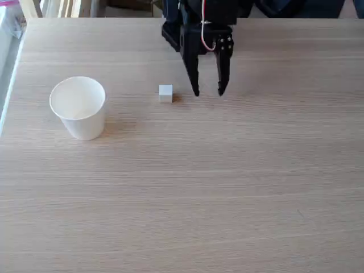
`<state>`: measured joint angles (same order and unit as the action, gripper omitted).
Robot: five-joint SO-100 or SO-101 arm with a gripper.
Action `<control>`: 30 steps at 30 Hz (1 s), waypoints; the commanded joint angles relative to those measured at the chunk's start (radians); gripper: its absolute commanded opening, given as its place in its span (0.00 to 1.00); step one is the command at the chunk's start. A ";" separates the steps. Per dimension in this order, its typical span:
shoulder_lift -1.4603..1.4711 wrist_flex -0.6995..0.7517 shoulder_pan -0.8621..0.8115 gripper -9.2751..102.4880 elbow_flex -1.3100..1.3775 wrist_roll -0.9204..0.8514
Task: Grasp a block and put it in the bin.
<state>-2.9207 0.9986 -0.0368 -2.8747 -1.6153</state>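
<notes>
Block (165, 93) square-on, beside gripper (209, 92)

Matt pale wood-grain table (227, 187), smooth white paper cup (79, 111), matt black plastic fingers (193, 79)

White on pale wood, black above

The block (165, 93) and the bin (78, 107) are both plain white, unmarked; the table (227, 187) is light beige wood with fine streaked grain; the gripper (209, 91) at the far side is black, with a red and white wire.
</notes>
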 commanded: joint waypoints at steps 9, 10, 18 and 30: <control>0.144 -0.173 -0.184 0.33 0.084 -0.057; 0.156 -0.186 -0.199 0.33 0.092 -0.060; 0.232 -0.242 -0.359 0.33 0.106 -0.146; 0.357 -0.258 -0.505 0.33 0.121 -0.250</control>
<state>-2.5786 0.7470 -0.5246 -2.7995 -1.8530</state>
